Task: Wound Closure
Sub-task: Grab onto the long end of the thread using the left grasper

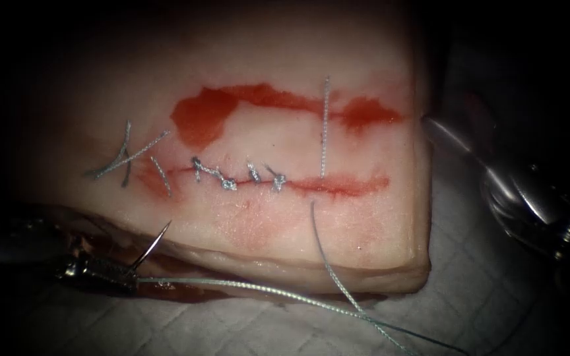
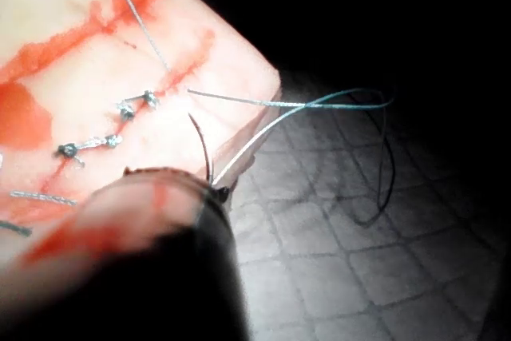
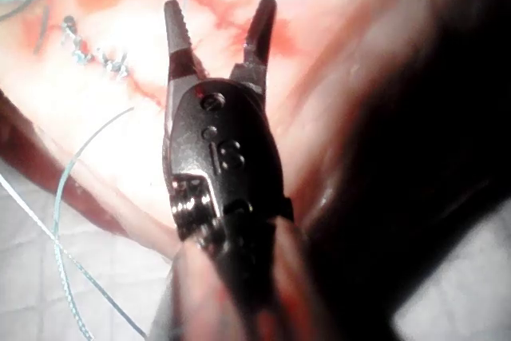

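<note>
Left pincer (image 1: 123,273) grips the curved needle (image 1: 154,245) — right pincer (image 3: 219,25) spread, empty.

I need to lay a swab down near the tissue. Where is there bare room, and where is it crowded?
Bare cloth lies between the tissue and the open, empty right gripper. Crowded: left of the cut, where the left gripper holds the needle near its tail, clear of the tissue, with thread trailing over the front cloth.
</note>
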You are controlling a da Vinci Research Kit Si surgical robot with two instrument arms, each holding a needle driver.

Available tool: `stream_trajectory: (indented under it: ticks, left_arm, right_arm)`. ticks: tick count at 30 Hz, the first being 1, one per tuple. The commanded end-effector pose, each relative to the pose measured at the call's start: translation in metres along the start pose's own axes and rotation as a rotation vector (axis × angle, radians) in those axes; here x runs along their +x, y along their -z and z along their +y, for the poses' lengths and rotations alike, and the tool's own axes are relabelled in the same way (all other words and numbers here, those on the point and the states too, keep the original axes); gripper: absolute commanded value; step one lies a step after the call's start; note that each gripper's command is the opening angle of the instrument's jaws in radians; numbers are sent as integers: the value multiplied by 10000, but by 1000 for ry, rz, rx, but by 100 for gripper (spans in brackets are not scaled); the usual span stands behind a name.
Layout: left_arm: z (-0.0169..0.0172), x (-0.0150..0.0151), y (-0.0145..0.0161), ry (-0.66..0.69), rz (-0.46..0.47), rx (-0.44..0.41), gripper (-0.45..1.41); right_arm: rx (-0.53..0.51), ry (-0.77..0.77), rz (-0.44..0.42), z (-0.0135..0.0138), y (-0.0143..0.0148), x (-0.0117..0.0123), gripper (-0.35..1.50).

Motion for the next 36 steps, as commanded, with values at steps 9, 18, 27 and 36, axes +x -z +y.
stream_trajectory:
  ticks: [9,18,27,36]
  left_arm:
    - [83,0,-11,-100,-69,-574,-45]
    - [147,27,-47,-293,21,-576,-45]
    - [197,39,-31,-966,215,-413,-45]
    - [209,48,-9,-1303,333,-255,79]
  right_arm:
    - [-10,-14,5,15,-11,11,123]
    - [-15,-29,3,19,-12,14,126]
    - [-29,-38,0,26,-13,19,126]
    - [-40,-42,-2,29,-13,23,128]
